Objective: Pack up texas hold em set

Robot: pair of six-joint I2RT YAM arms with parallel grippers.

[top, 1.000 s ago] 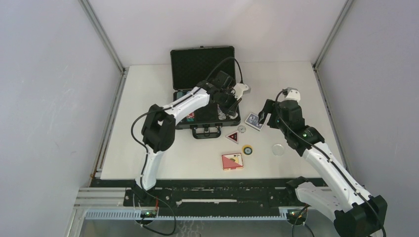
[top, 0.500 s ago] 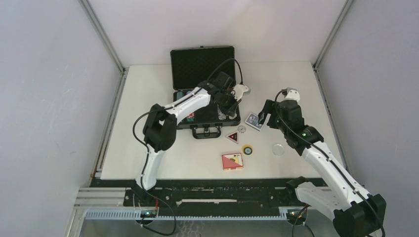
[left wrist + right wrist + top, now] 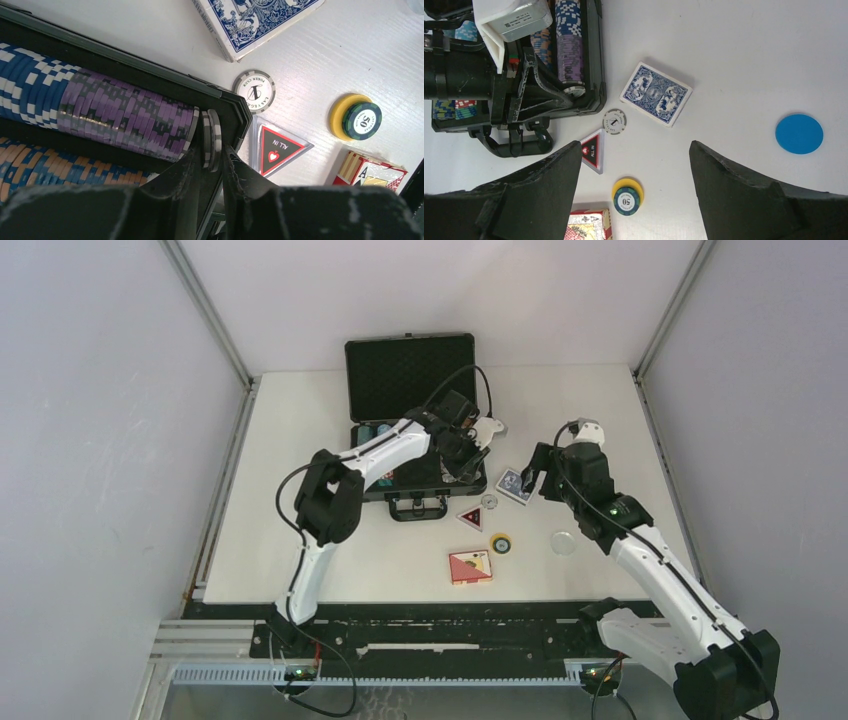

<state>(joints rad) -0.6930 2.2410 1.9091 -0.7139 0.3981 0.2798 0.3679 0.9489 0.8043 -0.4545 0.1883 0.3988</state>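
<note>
The black briefcase (image 3: 410, 368) of the texas hold em set lies open at the table's back. My left gripper (image 3: 211, 150) reaches into its right end (image 3: 468, 462). Two grey chips (image 3: 212, 136) stand on edge between its jaws at the end of the purple chip row (image 3: 130, 117), with a thin gap at the left finger. On the table lie a blue card deck (image 3: 656, 93), a grey chip (image 3: 614, 121), a triangular "ALL IN" button (image 3: 592, 150), a yellow button under a green 50 chip (image 3: 627, 197) and a red deck (image 3: 470, 566). My right gripper (image 3: 635, 145) hangs open above them, holding nothing.
A round blue disc (image 3: 799, 133) lies alone to the right of the loose pieces. Blue chips (image 3: 30, 87) and orange-blue chips (image 3: 55, 167) fill other rows in the case. The case handle (image 3: 519, 145) juts toward the near side. Grey walls stand left and right.
The left jaws have eased apart a little around the two grey chips. The left wrist has shifted slightly. The right arm has not moved.
</note>
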